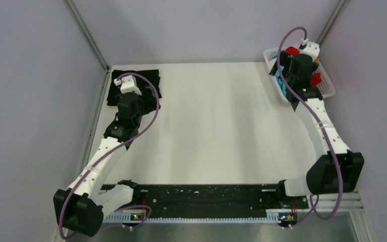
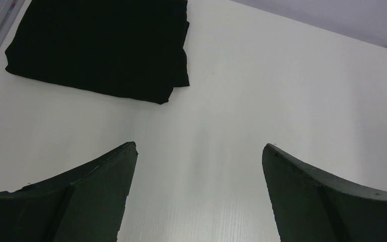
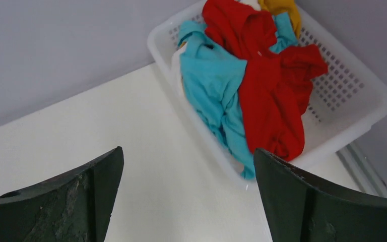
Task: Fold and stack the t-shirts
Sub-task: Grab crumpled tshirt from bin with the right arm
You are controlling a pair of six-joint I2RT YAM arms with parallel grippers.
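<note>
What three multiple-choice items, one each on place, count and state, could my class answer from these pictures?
1. Where does the folded black t-shirt lie?
A. in the basket
B. on the table, far left
C. in a tool

2. How many shirt colours show in the basket?
A. one
B. four
C. five

3. How does the left tool stand?
A. open, empty
B. shut on cloth
C. shut, empty

Key:
1 B, it lies flat on the tabletop at the far left corner.
2 B, a turquoise t-shirt, a red t-shirt, a yellow t-shirt and a white t-shirt show.
3 A, only bare table shows between its spread jaws.
</note>
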